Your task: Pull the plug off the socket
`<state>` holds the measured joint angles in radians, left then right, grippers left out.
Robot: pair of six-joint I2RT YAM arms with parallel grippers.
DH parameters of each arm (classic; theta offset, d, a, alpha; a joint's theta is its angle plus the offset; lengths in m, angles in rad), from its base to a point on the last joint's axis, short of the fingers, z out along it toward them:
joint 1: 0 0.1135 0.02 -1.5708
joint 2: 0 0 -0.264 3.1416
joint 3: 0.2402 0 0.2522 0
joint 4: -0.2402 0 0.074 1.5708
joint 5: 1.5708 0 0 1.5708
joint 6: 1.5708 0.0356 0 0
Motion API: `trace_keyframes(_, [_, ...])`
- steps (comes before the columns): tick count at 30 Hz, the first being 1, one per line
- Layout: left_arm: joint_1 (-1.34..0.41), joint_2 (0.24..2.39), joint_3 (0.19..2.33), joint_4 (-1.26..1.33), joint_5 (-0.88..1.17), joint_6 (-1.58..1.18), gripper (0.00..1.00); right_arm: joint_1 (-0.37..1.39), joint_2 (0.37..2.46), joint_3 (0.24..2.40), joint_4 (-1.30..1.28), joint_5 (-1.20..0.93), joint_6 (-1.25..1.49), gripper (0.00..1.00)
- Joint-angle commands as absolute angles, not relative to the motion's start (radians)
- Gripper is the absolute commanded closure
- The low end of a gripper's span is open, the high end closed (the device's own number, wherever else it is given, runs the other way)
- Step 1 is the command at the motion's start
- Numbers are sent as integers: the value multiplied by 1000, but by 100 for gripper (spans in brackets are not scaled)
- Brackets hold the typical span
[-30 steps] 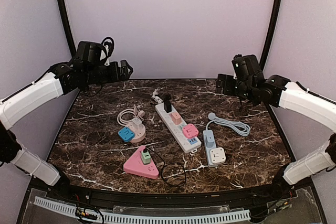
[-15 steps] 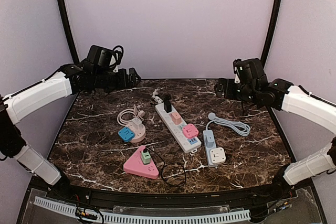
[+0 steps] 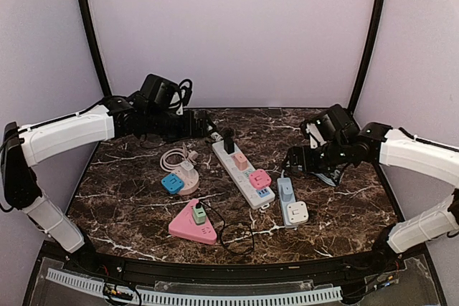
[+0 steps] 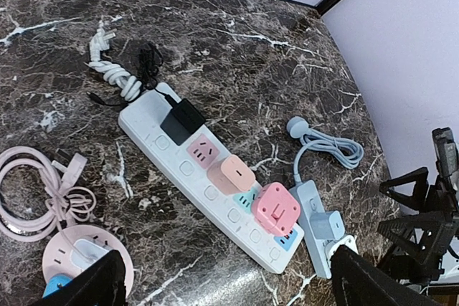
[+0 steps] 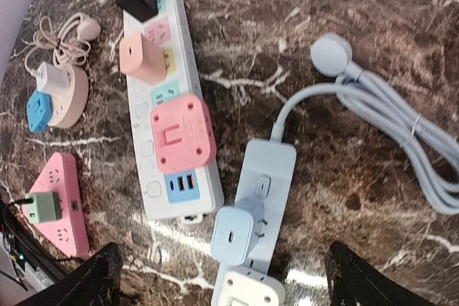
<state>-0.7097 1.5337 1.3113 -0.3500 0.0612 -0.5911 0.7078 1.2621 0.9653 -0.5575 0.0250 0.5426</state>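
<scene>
Both your jaws spread, empty. Right arm (image 3: 401, 150) behind grey strip (image 5: 269, 166): moving in for pull, likely.

My left arm (image 3: 68, 132) was extended inward from the left side, nearly level. My left gripper (image 3: 203, 125) pointed toward the middle, its jaws spread wide and holding nothing. My right arm (image 3: 416, 150) was extended in from the right with the wrist bent downward. My right gripper (image 3: 293, 163) hung low, jaws likewise wide apart and empty.
</scene>
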Motion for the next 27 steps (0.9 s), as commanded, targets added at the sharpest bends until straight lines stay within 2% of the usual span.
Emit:
trace_keyframes(1, [-747, 1582, 1312, -299, 163, -608, 1, 737, 1195, 896, -665, -66, 640, 6])
trace_keyframes(8, [-831, 1697, 1420, -282, 219, -556, 1, 741, 1045, 731, -697, -170, 732, 11])
trace_keyframes(12, [-877, 1779, 1490, -267, 261, -544, 1, 741, 1012, 645, -614, -238, 780, 16])
trace_keyframes(18, [-948, 1922, 1610, -209, 321, -563, 1, 732, 1045, 555, -495, -238, 796, 21])
trace_keyframes(27, [-1009, 2082, 1736, -164, 385, -594, 5, 675, 1163, 471, -215, -393, 802, 30])
